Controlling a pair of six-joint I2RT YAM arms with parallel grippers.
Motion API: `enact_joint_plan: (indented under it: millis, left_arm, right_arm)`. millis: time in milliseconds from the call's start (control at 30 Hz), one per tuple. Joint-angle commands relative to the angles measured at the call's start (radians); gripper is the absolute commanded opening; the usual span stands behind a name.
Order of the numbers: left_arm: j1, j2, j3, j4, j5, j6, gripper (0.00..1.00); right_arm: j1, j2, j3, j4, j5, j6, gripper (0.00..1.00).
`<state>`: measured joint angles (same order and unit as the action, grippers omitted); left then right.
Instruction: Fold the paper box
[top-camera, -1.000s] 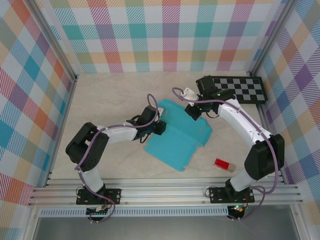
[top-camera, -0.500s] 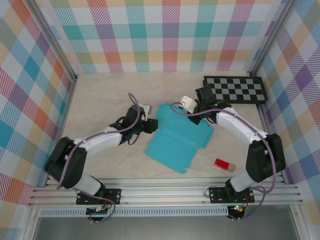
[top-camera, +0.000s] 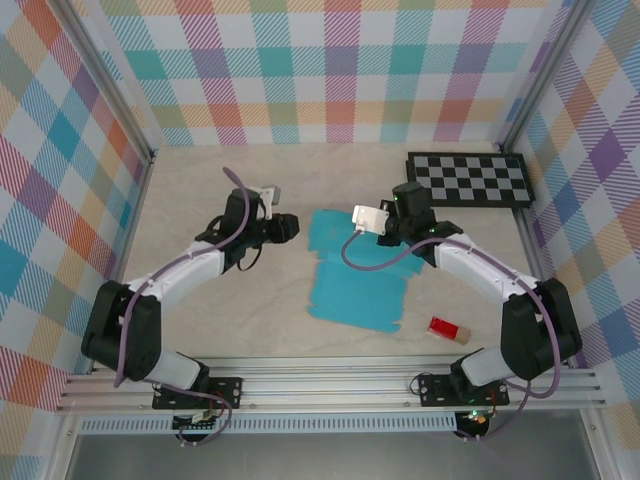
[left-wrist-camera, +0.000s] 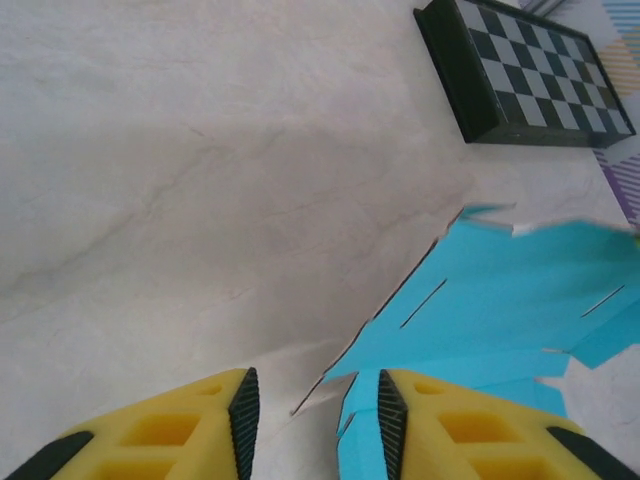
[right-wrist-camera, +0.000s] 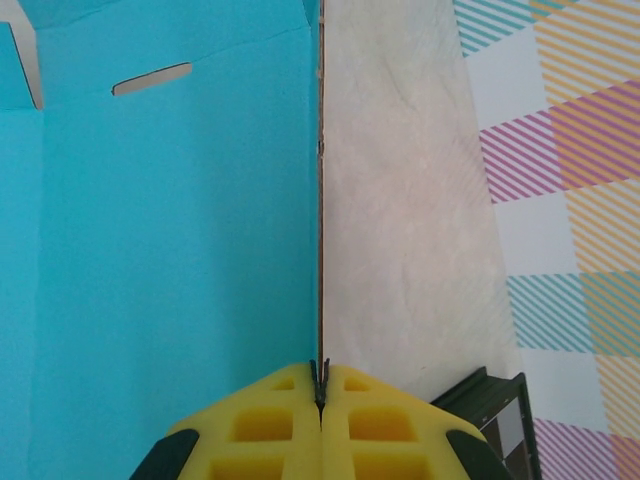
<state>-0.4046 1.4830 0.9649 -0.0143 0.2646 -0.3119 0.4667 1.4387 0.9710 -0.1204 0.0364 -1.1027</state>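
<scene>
Left tool (left-wrist-camera: 312, 400) withdrew, half-open, empty; right tool (right-wrist-camera: 320, 395) clamps paper box (top-camera: 355, 285) edge; long axis near-far.

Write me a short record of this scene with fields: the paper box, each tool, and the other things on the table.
paper box: teal face up, spread out on the table, not yet a box
right tool: shut on one edge of the paper box
left tool: open, gripping nothing, close to the left edge of the paper box
checkerboard: far right corner, apart from the paper box
red block: near right, apart from the paper box
</scene>
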Motion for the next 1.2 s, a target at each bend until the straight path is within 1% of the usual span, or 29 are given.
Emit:
enact_joint_plan:
  millis: [0, 33, 133, 167, 267, 467, 600, 733, 933, 1033, 1167]
  left_arm:
    - [-0.005, 0.050, 0.201, -0.101, -0.012, -0.001, 0.38]
    - [-0.006, 0.070, 0.243, -0.140, -0.018, 0.014, 0.38]
    - [-0.027, 0.111, 0.324, -0.211, -0.023, 0.084, 0.45]
    - [-0.039, 0.128, 0.347, -0.240, -0.016, 0.118, 0.46]
    - [-0.064, 0.180, 0.393, -0.333, 0.015, 0.199, 0.46]
    - [-0.066, 0.277, 0.462, -0.416, 0.063, 0.266, 0.46]
    - [-0.067, 0.326, 0.500, -0.442, 0.073, 0.263, 0.46]
    - [-0.079, 0.323, 0.500, -0.429, 0.088, 0.249, 0.46]
    - [-0.111, 0.323, 0.484, -0.387, 0.073, 0.204, 0.47]
    - [-0.116, 0.303, 0.451, -0.345, 0.071, 0.148, 0.46]
    - [-0.123, 0.257, 0.403, -0.347, 0.032, 0.123, 0.46]
  right_arm:
    - [0.009, -0.031, -0.026, 0.068, 0.021, -0.043, 0.00]
    - [0.009, -0.034, -0.026, 0.067, 0.018, -0.036, 0.00]
    - [0.011, -0.035, -0.027, 0.063, 0.016, -0.023, 0.00]
    - [0.014, -0.036, -0.026, 0.063, 0.016, -0.017, 0.00]
    - [0.013, -0.038, -0.017, 0.052, 0.010, 0.002, 0.00]
    - [0.013, -0.050, -0.014, 0.042, -0.005, 0.018, 0.00]
    - [0.013, -0.062, -0.016, 0.037, -0.016, 0.029, 0.00]
    - [0.013, -0.069, -0.019, 0.036, -0.016, 0.036, 0.00]
    - [0.030, -0.072, -0.036, 0.056, -0.009, 0.034, 0.00]
    - [0.080, -0.061, -0.091, 0.154, 0.082, -0.055, 0.00]
    - [0.113, -0.036, -0.182, 0.381, 0.195, -0.160, 0.00]
